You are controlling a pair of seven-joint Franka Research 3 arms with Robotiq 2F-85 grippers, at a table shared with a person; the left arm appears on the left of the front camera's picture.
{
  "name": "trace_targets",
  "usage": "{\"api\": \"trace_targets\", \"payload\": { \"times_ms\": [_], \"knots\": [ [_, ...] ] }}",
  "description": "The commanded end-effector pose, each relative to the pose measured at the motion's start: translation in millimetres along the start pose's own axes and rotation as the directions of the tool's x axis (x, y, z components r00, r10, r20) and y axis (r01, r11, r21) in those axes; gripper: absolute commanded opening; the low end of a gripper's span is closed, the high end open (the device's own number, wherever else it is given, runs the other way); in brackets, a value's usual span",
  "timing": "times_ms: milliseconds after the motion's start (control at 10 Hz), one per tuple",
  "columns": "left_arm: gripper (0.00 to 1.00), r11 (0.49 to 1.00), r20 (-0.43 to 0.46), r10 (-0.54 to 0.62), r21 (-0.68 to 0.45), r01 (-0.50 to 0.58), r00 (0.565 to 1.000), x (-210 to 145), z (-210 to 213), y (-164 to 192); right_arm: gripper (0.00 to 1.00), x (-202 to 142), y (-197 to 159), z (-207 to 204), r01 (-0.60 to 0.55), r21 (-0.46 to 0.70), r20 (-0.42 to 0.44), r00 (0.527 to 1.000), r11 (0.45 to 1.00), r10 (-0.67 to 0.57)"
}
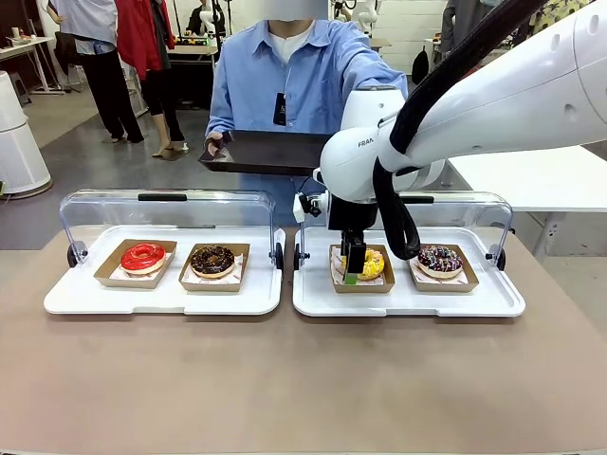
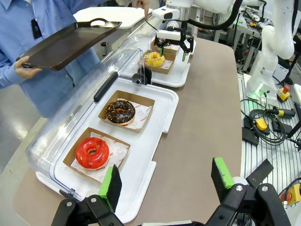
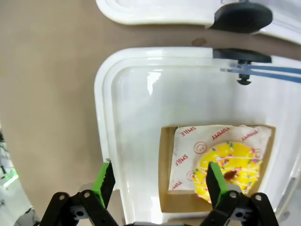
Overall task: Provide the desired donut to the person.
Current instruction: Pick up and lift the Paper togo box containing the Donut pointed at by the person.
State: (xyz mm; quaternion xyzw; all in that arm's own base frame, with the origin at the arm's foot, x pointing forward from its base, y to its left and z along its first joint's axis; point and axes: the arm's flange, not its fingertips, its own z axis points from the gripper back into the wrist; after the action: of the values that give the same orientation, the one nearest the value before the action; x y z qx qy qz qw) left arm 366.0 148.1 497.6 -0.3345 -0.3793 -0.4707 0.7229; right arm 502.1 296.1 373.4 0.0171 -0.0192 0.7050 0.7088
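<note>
Brown tabletop (image 1: 285, 379), two white trays w/ lids up. Left tray (image 1: 161, 303): red donut (image 1: 142, 256), choc donut (image 1: 212, 259). Right tray (image 1: 408, 305): yellow donut (image 3: 235, 169), dark sprinkled donut (image 1: 439, 258). Pick step, I'd say: right tool (image 3: 157, 176) spread just over the yellow donut's box. Next: lower, clench. Left tool (image 2: 164, 176) released, near side. Person (image 1: 285, 85) holds dark tray (image 1: 266, 152) far side.

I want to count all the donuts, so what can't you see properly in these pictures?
Front view: the right gripper covers part of the yellow donut.
Right wrist view: one green finger pad covers that donut's lower part.
Left wrist view: the right gripper hides the sprinkled donut.
Front view: print on the paper liners is too small.
</note>
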Motion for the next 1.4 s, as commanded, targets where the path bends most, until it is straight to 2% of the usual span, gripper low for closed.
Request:
{"api": "trace_targets", "payload": {
  "times_ms": [0, 500, 1300],
  "knots": [
    [1.00, 1.000, 0.025, -0.013, 0.003, 0.013, 1.000, -0.1, 0.9, 0.9, 1.00, 13.5, 1.2, -14.4, 0.002, -0.065, -0.035, 0.999, 0.998, -0.005],
    [1.00, 1.000, 0.025, -0.013, 0.003, 0.013, 1.000, -0.1, 0.9, 0.9, 1.00, 14.6, -1.4, -43.2, 0.014, -0.093, -0.055, 0.998, 0.996, -0.019],
    [1.00, 1.000, 0.025, -0.013, 0.003, 0.013, 1.000, -0.1, 0.9, 0.9, 1.00, 9.6, -7.7, -58.0, -0.012, -0.080, -0.034, 0.999, 0.997, 0.009]
  ]
}}
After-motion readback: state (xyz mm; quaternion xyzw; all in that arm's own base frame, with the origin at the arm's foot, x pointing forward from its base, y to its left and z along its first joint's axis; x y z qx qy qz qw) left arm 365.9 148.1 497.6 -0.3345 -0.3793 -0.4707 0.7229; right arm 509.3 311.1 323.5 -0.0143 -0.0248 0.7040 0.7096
